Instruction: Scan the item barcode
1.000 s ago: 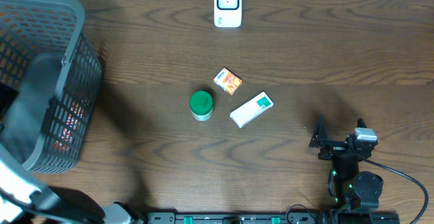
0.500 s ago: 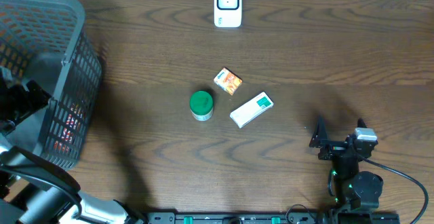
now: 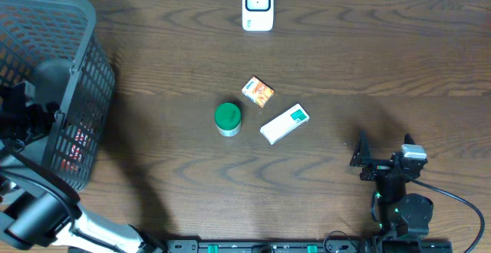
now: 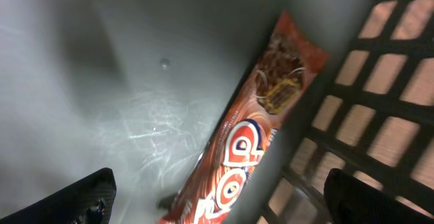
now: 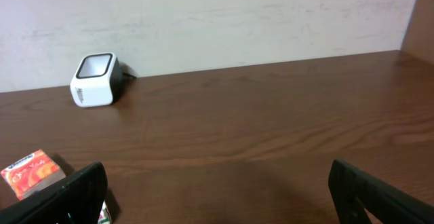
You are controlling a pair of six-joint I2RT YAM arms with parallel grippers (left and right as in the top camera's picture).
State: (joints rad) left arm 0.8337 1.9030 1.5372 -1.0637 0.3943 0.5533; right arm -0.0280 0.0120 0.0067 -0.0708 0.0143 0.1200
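A red snack bar wrapper [image 4: 251, 142] lies on the grey floor of the basket, tight against its mesh wall [image 4: 380, 108]. My left gripper [image 4: 220, 200] hangs open just above it, one finger on each side of the wrapper's lower end, nothing held. From overhead the left gripper [image 3: 27, 113] is inside the dark mesh basket [image 3: 84, 23] at the table's left, and red shows through the mesh [image 3: 77, 142]. The white barcode scanner [image 3: 258, 5] stands at the far edge, also seen as scanner [image 5: 95, 80]. My right gripper [image 3: 383, 153] rests open near the front right, right gripper [image 5: 217, 197] empty.
Mid-table lie a small orange box [image 3: 258, 92], a green-lidded jar [image 3: 227, 119] and a white-and-green box [image 3: 284, 123]. The orange box [image 5: 27, 173] shows at the right wrist view's left edge. A pale wall runs behind the scanner.
My left arm has swung over the basket and brought its gripper down inside it. The right arm and the table items have not moved.
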